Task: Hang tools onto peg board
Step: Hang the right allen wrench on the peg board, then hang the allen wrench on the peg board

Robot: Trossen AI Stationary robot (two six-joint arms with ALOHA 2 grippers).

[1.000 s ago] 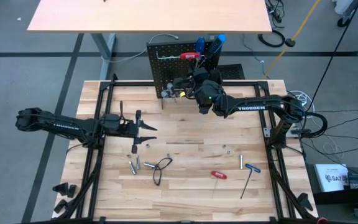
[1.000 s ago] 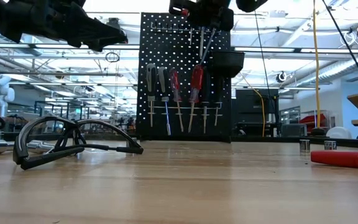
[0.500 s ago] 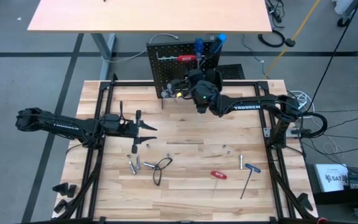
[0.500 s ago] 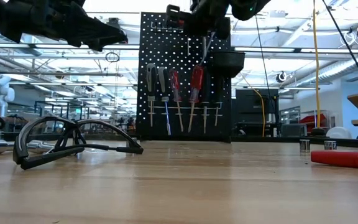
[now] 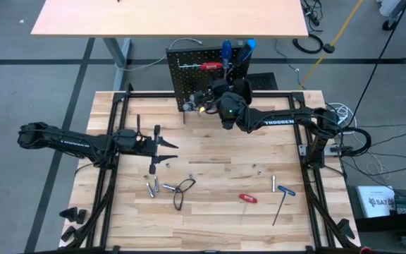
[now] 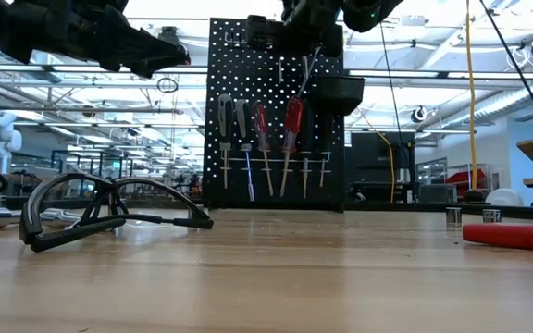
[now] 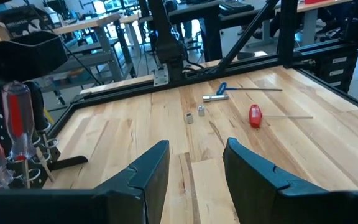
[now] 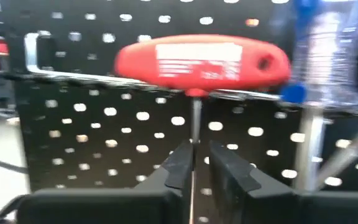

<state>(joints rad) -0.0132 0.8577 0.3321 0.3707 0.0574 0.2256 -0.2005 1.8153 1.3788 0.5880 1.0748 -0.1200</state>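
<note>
The peg board (image 5: 189,70) stands upright at the table's far edge, with screwdrivers (image 6: 266,129) hanging on it and a small black bin (image 6: 340,92). A red T-handled hex key (image 8: 201,59) sits at the board's top, its handle across a silver rail (image 8: 73,78). Its thin shaft (image 8: 193,124) hangs down. My right gripper (image 8: 202,163) is level at the board, its fingers a narrow gap apart around that shaft. My left gripper (image 7: 194,168) waits open over the table's left half (image 5: 168,149). On the table lie a pair of black-framed glasses, silver bits (image 5: 152,187), a small red-handled tool (image 5: 248,198) and a blue-handled hex key (image 5: 285,192). My right gripper's fingers come level from the table's near side and stand on either side of the key's shaft (image 8: 193,146), just below the handle. The shaft runs close along one finger (image 8: 178,167). I cannot tell whether it touches. The key hangs upright from the rail.
The dark arm frame (image 5: 118,106) runs along the table's edges. Bare wood lies between the loose tools and the board. Another silver bit (image 5: 273,183) lies by the blue-handled key. A second table (image 5: 168,17) stands beyond the board.
My right gripper has sunk a little at the board with the red-handled key. The key's shaft now hangs nearer to upright. Over the last half second the gripper has moved a little.
</note>
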